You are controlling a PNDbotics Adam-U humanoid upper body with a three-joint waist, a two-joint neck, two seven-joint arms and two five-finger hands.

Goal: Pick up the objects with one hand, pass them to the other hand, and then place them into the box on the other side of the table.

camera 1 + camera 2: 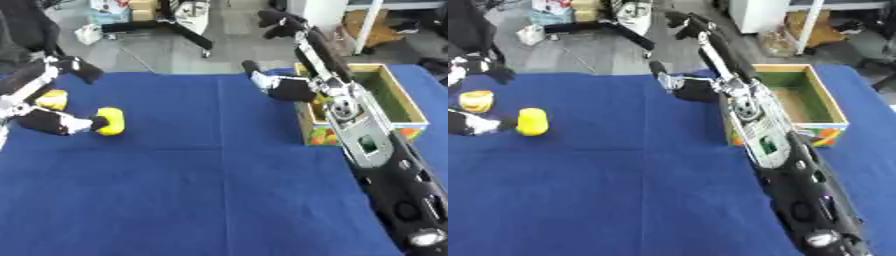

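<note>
2 yellow objects far left; open box far right.

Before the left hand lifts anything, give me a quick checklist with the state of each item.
1. Left hand at the yellow block: not yet, the fingertips are still above it.
2. Block held: no.
3. Second yellow object still on the cloth: ok, by the left arm.
4. Right hand ready to receive: ok, open over the cloth beside the box.
5. Box free inside: ok, nothing shows in it.
</note>
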